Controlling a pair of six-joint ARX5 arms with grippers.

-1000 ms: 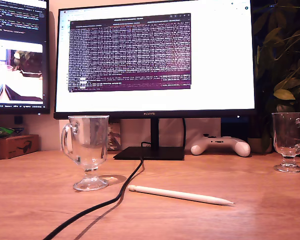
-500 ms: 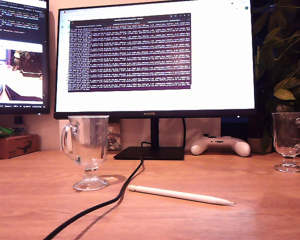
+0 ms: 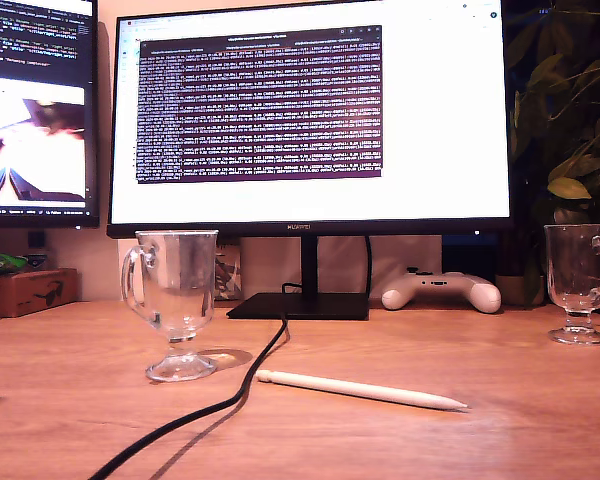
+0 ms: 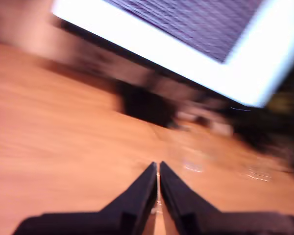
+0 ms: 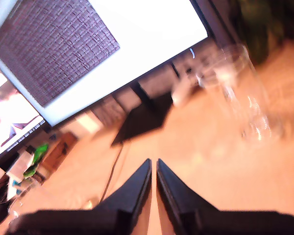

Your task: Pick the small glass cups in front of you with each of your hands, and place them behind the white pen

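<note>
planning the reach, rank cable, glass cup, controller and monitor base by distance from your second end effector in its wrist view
1. black cable, on the desk just ahead of my second end effector.
2. glass cup, further ahead, off to one side.
3. monitor base, at the back.
4. controller, beside it and a little further back.

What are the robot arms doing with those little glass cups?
Nothing is being held yet. Both glass cups stand upright on the wooden desk: one cup at the exterior view's left by the black cable, the other cup at its far right. The white pen lies between them, nearer the camera. My first gripper and my second gripper are both shut and empty, above the desk. The wrist pictures are blurry.
</note>
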